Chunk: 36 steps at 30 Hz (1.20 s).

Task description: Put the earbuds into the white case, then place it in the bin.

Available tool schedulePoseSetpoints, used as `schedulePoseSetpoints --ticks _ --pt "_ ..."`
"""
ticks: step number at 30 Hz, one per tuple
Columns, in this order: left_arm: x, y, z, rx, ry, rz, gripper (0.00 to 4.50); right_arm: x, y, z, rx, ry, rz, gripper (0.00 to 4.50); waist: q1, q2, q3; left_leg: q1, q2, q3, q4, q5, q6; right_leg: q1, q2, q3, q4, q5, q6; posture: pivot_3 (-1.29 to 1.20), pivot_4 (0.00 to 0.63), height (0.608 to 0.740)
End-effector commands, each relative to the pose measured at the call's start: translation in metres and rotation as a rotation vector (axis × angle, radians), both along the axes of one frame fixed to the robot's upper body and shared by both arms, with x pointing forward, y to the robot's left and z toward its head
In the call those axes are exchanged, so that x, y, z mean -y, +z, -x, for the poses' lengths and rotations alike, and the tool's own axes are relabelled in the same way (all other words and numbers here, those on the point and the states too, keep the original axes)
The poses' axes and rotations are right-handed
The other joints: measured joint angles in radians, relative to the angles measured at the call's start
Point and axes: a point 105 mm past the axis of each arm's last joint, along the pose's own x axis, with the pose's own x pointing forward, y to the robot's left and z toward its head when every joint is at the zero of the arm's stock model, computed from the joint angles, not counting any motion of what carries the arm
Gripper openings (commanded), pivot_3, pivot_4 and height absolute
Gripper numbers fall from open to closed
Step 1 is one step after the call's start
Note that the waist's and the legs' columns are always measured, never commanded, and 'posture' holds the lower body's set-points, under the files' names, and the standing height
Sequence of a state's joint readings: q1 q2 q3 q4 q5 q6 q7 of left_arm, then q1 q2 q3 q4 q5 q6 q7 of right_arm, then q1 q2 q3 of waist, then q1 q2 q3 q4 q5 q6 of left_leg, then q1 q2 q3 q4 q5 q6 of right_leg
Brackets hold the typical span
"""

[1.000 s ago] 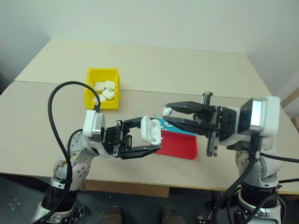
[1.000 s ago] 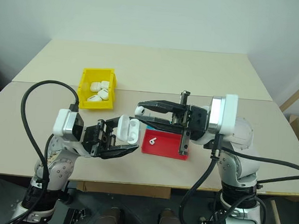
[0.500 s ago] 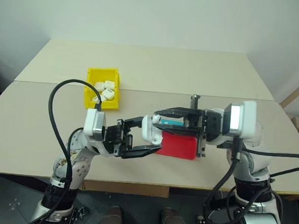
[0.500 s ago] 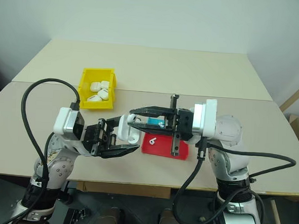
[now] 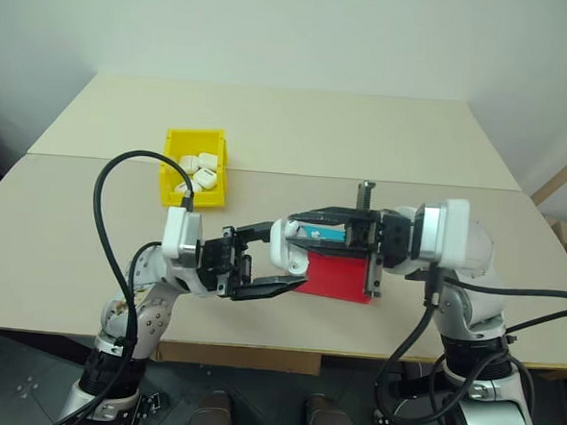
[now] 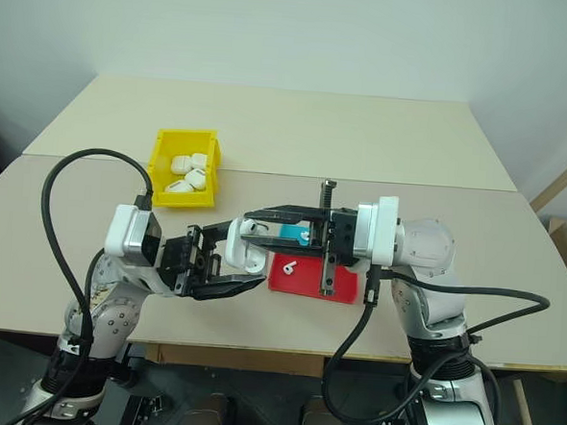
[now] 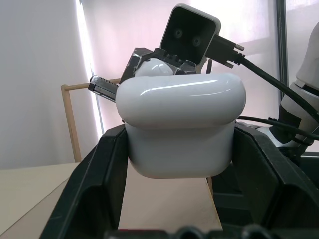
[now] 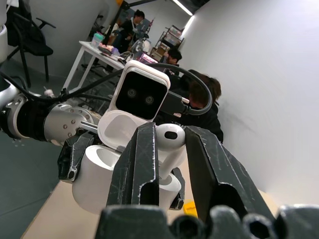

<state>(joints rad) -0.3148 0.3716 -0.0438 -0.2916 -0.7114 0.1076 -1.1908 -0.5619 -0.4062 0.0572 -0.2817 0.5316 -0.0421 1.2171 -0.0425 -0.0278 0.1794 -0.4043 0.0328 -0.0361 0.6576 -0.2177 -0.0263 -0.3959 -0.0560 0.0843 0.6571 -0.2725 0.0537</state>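
Case (image 5: 283, 248) sits up in the air over the table (image 5: 298, 127), clamped in the left gripper (image 5: 282, 266), lid flipped open. From the head cams, the right gripper (image 5: 297, 225) comes in from the other side and its tips hang right at the open top of the case. Below them is a red tray (image 6: 332, 283) with a cyan strip, and one earbud (image 6: 288, 267) lies loose on the red part. The yellow bin (image 5: 195, 174) is off to the robot's left and further back, well apart from both grippers, with some white cases piled inside.

Left wrist cam: the case fills the middle, squeezed between the two black fingers (image 7: 94, 184), lid side facing the camera. The right gripper's camera housing looks back from just behind it.

Right wrist cam: the right gripper's fingers (image 8: 142, 159) are pinched on a second earbud (image 8: 168, 142), stem pointing down into the open case (image 8: 99, 174). Can't tell if the stem is already touching the socket. People sit at desks in the background.
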Motion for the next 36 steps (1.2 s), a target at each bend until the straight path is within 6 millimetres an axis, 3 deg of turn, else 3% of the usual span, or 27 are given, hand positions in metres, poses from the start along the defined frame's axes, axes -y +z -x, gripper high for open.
schedulePoseSetpoints --ticks 1,6,14,24,28,32,36 --pt "0.001 0.012 0.004 0.066 -0.012 0.03 2.79 -0.002 0.001 0.002 0.037 0.0 0.01 0.62 0.0 0.0 0.0 0.0 0.0 0.0 0.0 0.0 0.0 0.0 0.0 0.0 0.0 0.0 0.0 0.0 0.15 0.74" --pt "0.002 0.012 0.004 0.075 -0.014 0.034 2.79 -0.002 -0.001 0.002 0.048 0.004 0.012 0.62 0.0 0.0 0.0 0.0 0.0 0.0 0.0 0.0 0.0 0.0 0.0 0.0 0.0 0.0 0.0 0.0 0.15 0.74" --pt "0.002 0.012 0.002 0.08 -0.013 0.035 2.79 0.0 0.0 0.003 0.068 0.007 0.021 3.3 0.0 0.0 0.0 0.0 0.0 0.0 0.0 0.0 0.0 0.0 0.0 0.0 0.0 0.0 0.0 0.0 0.15 0.74" --pt "0.001 0.01 -0.001 0.088 0.001 0.032 2.79 0.007 0.008 0.002 0.068 -0.009 0.0 3.3 0.0 0.0 0.0 0.0 0.0 0.0 0.0 0.0 0.0 0.0 0.0 0.0 0.0 0.0 0.0 0.0 0.15 0.74" --pt "-0.011 -0.002 -0.013 0.109 0.078 -0.046 2.79 0.018 0.019 -0.005 0.042 -0.085 -0.013 3.3 0.001 0.0 0.0 0.0 0.0 0.0 0.0 0.0 0.0 0.0 0.0 0.0 0.0 0.0 0.0 0.0 0.15 0.74" --pt "-0.034 -0.015 -0.015 0.116 0.136 -0.124 2.79 0.025 0.015 -0.024 -0.075 -0.246 0.177 3.3 -0.001 0.001 0.0 0.0 0.0 0.0 0.0 0.0 0.0 -0.001 0.0 0.0 0.0 0.0 0.0 0.0 0.15 0.74" --pt "-0.056 -0.028 -0.006 0.121 0.166 -0.195 2.79 0.034 0.009 -0.057 -0.165 -0.416 0.419 3.3 -0.003 0.002 0.001 -0.001 0.001 0.001 -0.002 0.0 0.0 -0.003 0.0 0.001 0.0 0.0 -0.001 0.0 0.15 0.74"
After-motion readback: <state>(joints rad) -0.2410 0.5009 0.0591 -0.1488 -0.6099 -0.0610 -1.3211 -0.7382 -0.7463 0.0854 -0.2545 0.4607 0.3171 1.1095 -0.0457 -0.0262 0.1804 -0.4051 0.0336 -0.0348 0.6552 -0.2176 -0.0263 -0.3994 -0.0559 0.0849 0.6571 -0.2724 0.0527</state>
